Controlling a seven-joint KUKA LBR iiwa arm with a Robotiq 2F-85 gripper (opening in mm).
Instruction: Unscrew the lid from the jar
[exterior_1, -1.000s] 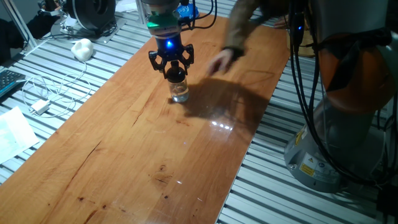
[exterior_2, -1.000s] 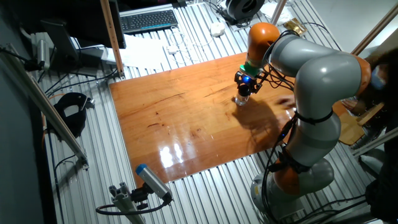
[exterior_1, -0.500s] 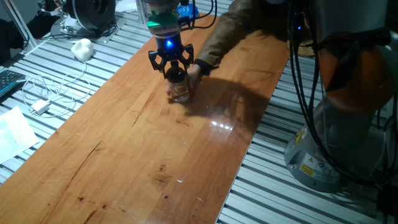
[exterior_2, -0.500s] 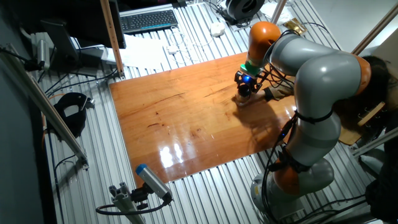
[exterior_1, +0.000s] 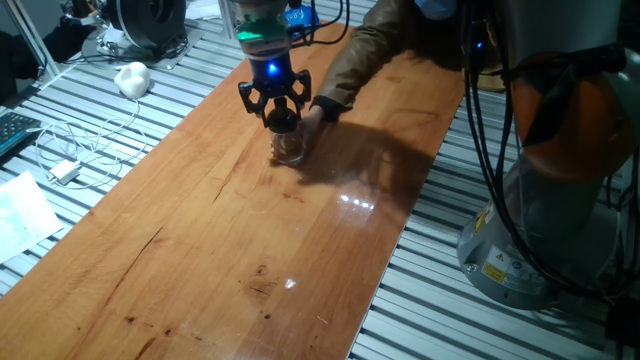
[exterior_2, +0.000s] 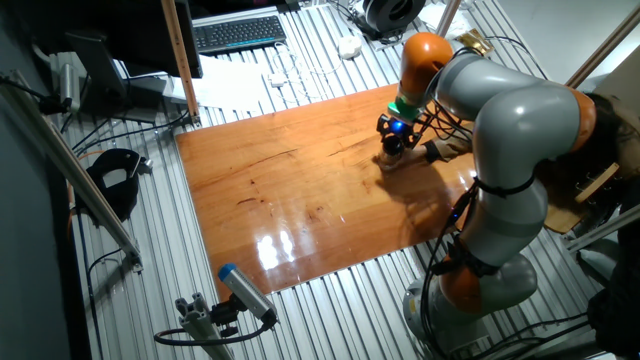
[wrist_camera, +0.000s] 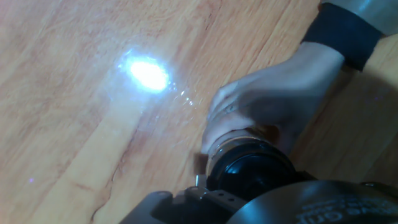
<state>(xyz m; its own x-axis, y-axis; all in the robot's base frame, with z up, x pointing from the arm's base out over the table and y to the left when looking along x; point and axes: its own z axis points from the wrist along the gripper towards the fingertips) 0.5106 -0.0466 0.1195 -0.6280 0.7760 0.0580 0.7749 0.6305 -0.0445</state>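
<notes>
Jar (exterior_1: 289, 148): clear glass, upright on the tabletop, directly under the gripper. Contents: can't tell; glass looks see-through.
Lid (wrist_camera: 249, 171): black, round, on top of jar, right below the fingers in hand view.
Gripper (exterior_1: 277, 108): black 2-finger, blue light above it, pointing straight down over lid. Jaws sit either side of the lid/jar top; pinching or just around it — can't tell.
Person's hand (wrist_camera: 267, 109): wrapped round the jar body from the side away from the gripper's camera, fingers touching glass; dark cuff, sleeve runs off toward the far table edge.
Table (exterior_1: 200, 230): orange-brown wood, glossy, bright glare spots near the jar and further out.
Beyond table: ribbed metal slats (exterior_2: 330, 315) all round.
Room: white crumpled lump (exterior_1: 132, 78), white cable + plug (exterior_1: 65, 170), keyboard (exterior_2: 238, 33), well apart from the gripper; robot base (exterior_2: 480, 290) grey w/ orange joints.
</notes>
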